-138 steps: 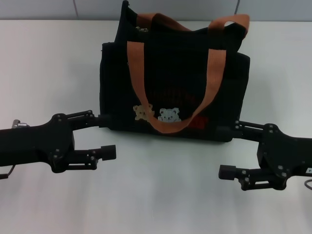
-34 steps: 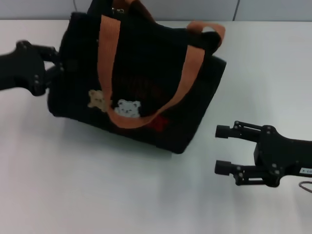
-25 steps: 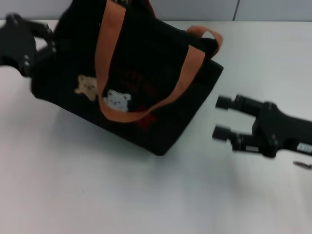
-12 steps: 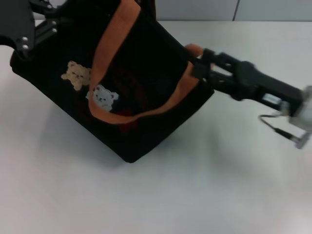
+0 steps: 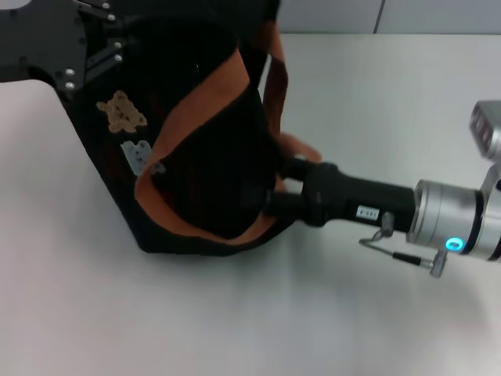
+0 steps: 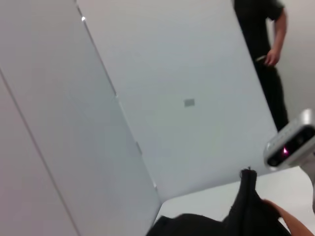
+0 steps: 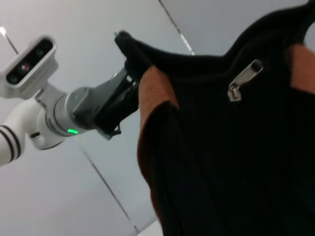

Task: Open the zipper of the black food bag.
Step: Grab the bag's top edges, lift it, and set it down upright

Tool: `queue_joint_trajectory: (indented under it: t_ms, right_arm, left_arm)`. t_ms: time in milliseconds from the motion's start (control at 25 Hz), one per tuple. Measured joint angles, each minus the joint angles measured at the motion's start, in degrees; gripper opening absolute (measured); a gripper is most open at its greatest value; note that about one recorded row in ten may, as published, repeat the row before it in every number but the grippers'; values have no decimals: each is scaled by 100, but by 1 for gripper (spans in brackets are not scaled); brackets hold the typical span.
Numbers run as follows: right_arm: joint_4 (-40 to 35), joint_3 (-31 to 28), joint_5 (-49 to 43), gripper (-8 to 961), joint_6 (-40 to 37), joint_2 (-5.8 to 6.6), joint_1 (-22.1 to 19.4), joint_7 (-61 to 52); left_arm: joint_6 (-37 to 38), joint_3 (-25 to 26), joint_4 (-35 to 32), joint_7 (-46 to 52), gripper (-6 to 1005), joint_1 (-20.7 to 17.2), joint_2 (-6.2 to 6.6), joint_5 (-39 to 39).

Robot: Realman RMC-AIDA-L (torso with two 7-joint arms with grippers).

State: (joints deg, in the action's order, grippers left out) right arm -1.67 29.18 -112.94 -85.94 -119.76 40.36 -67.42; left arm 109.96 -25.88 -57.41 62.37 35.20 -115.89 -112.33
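Observation:
The black food bag [image 5: 203,157] is swung round on the table, with its bear patches [image 5: 121,113] turned toward the left and its orange-brown straps [image 5: 196,133] draped over it. My left gripper [image 5: 82,43] is at the bag's far left upper corner, shut on the fabric. My right gripper [image 5: 279,188] reaches in from the right and stands open, both fingers against the bag's right end beside a strap. The right wrist view shows the zipper's silvery pull [image 7: 243,78] hanging free on the black fabric, and the left gripper [image 7: 129,49] farther off holding the bag's corner. The head view hides the zipper.
White table [image 5: 235,313] lies all around the bag, with the wall's edge at the back. The right forearm [image 5: 446,223] with a loose cable stretches across the right side. A person [image 6: 263,49] stands far off in the left wrist view.
The left gripper has turned the bag further, so its front now faces left. The right arm has swung down and leftward, and its fingers now touch the bag's right end.

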Motion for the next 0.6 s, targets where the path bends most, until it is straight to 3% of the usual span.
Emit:
queue_joint_trajectory:
  t_ms: [280,320,600]
  right_arm:
    - [131,-20,1,822,45,0,-86,201]
    - [17,-37,19,822,-12,23,-227,174]
    - [-605,-88,47,822,-537,40,-663,-285]
  left_arm:
    - [-2,-329,-3,-127,96,-180,-116,263]
    - [-3,-376,25,-250,95,-255,-170,267]
    - [-44,-550,552,-754,92,-442,-232,264]
